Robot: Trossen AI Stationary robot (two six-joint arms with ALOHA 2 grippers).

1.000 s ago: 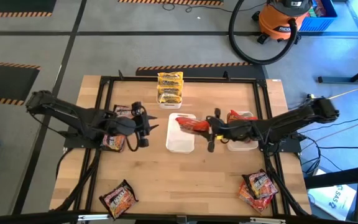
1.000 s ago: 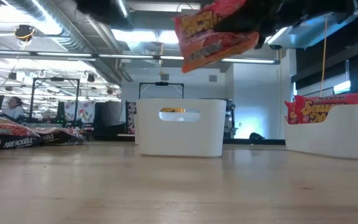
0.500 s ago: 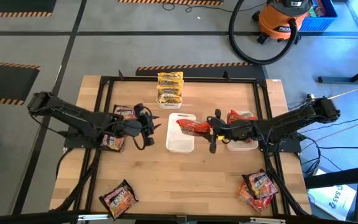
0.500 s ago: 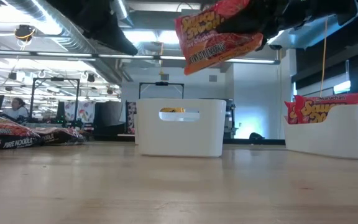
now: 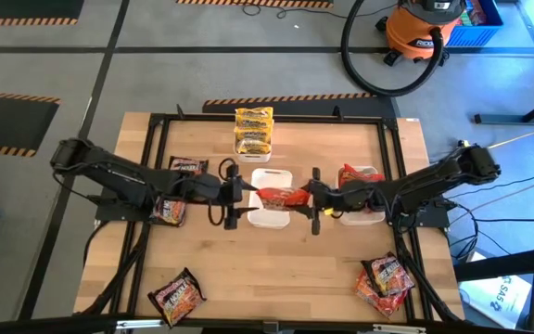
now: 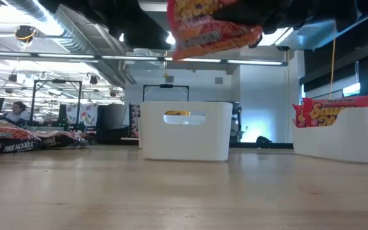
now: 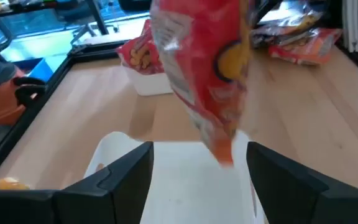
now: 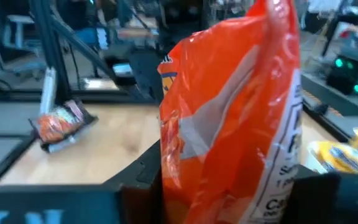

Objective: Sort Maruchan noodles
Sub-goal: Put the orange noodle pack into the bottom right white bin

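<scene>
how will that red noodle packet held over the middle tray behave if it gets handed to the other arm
The red packet looks light and crinkly; its free end droops in the left wrist view, so it may flop. Glossy film could slip between the open left gripper jaws.

You are looking at a grey floor (image 5: pixel 156 56) with hazard-striped tape (image 5: pixel 12 97), an orange shop vacuum (image 5: pixel 425 28) beyond the table's (image 5: pixel 276 269) far edge, and ceiling lights (image 6: pixel 69 57) glowing overhead.

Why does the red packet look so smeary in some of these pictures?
Left wrist view: the red noodle packet hangs close to the lens and blurs. Right wrist view: it fills the frame, background soft. High view: everything stays sharp.
</scene>
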